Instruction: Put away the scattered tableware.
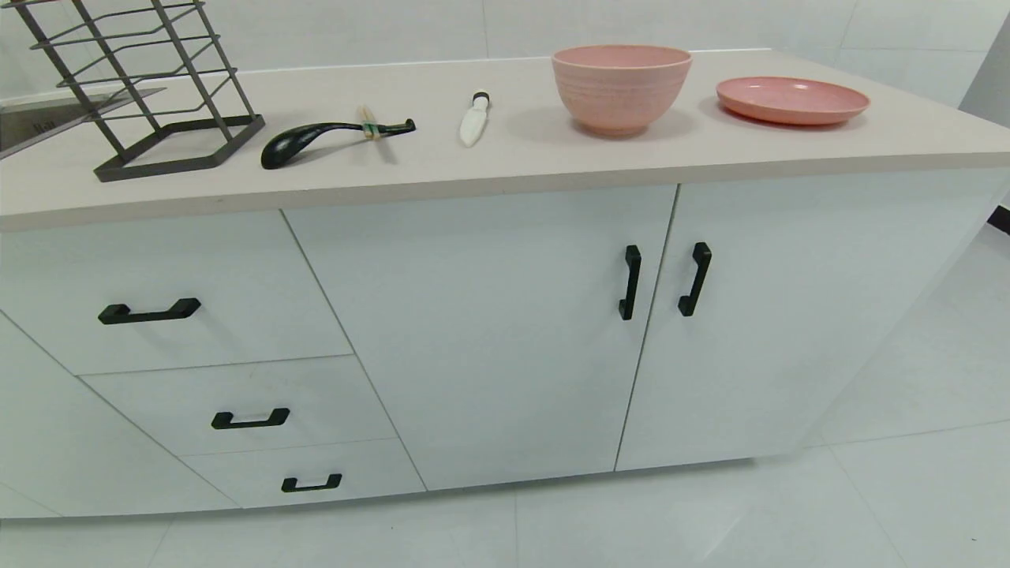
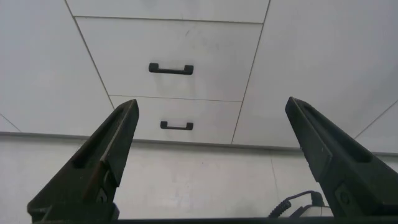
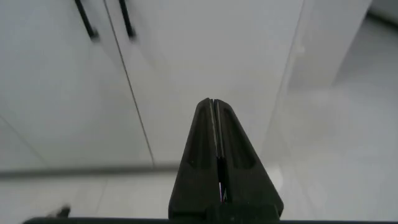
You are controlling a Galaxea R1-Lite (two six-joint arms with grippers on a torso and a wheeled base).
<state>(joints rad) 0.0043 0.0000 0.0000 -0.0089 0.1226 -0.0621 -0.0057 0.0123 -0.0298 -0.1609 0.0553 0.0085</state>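
Pink bowl [image 1: 621, 87] upright on counter [image 1: 513, 158], pink plate [image 1: 791, 99] beside it; drawers [image 1: 158, 292] shut

Bright, even light; soft shadows.

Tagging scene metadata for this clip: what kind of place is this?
Most likely a kitchen, possibly a mock-up: a countertop over white drawers and cupboard doors, a sink at its far-left end, a dish rack, a pink bowl and plate.
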